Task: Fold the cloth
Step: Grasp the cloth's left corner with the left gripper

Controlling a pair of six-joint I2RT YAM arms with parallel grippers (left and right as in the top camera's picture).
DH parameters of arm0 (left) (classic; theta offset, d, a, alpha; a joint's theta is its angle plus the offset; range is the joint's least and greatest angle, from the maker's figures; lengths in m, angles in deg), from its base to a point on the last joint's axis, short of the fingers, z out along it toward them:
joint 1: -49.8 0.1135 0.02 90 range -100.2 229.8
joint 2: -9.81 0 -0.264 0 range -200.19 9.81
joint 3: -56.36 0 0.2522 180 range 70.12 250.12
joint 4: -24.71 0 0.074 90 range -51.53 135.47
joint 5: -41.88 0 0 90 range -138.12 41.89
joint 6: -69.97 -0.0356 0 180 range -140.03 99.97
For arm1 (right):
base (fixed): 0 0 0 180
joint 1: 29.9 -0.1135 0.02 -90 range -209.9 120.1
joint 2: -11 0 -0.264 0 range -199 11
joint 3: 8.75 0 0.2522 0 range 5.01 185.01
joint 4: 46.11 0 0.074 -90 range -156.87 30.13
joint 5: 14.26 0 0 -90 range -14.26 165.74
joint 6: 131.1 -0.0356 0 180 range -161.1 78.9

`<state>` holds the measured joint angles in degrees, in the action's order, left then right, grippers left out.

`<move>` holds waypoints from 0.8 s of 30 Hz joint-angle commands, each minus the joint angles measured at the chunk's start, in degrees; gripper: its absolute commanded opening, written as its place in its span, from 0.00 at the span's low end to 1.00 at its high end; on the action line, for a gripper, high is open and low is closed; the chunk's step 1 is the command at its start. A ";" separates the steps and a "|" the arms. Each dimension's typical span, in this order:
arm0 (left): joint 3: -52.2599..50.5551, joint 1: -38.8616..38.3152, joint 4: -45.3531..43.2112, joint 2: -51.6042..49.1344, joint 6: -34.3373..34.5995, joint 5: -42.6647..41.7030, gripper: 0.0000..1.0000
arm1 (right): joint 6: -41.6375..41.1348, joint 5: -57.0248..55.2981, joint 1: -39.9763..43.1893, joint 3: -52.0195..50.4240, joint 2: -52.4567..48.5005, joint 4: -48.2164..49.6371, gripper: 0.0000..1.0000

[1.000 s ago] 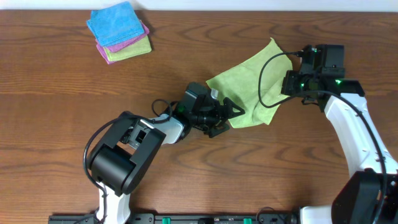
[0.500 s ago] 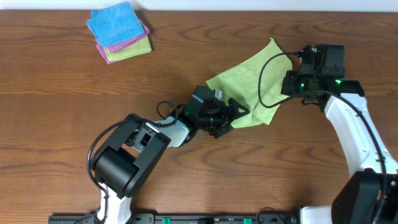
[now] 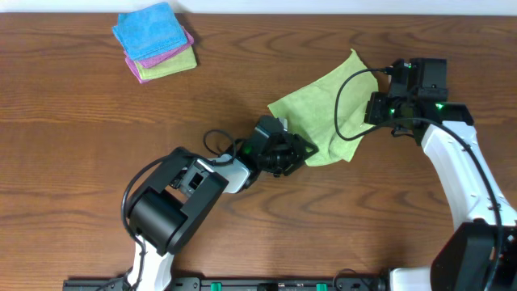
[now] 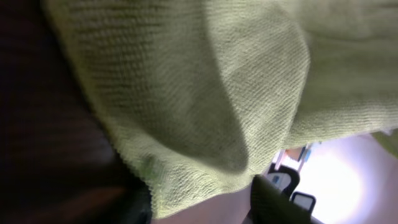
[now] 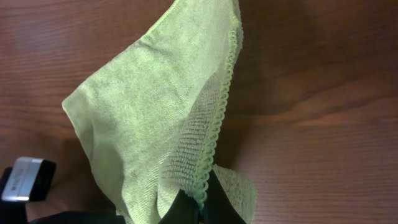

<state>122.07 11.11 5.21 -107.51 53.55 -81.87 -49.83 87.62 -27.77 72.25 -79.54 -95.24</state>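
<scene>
The lime-green cloth (image 3: 319, 101) lies rumpled on the wooden table, right of centre. My left gripper (image 3: 305, 150) is at its near-left corner, and in the left wrist view that corner of the cloth (image 4: 186, 93) fills the gap between the dark fingers of my left gripper (image 4: 199, 208), jaws still closing on it. My right gripper (image 3: 370, 109) is at the cloth's right side. The right wrist view shows my right gripper (image 5: 202, 208) shut on the scalloped hem of the cloth (image 5: 143, 112), which it holds raised off the table.
A stack of folded cloths (image 3: 155, 40), blue on top with pink and green under it, sits at the far left. A black cable (image 3: 339, 97) from the right arm loops over the cloth. The table's far edge runs along the top.
My left gripper has slid right onto the cloth's near corner and its fingers are still closing on it. The right arm has stayed still with its hold on the hem.
</scene>
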 commanded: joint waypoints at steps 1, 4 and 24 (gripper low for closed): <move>0.31 -0.09 -1.22 -1.27 -0.33 0.55 0.13 | -0.02 0.59 0.04 0.44 -0.11 -0.24 0.01; 0.42 1.27 -4.11 -1.27 -0.31 -2.21 0.05 | 0.00 0.59 0.04 0.44 -0.11 -0.24 0.01; 16.85 21.53 0.85 -0.85 -1.38 -26.67 0.05 | -0.90 3.76 -1.84 0.42 -0.13 -1.57 0.01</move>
<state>137.41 31.41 4.56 -108.08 54.51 -104.34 -49.90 91.16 -28.53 72.25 -79.54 -96.62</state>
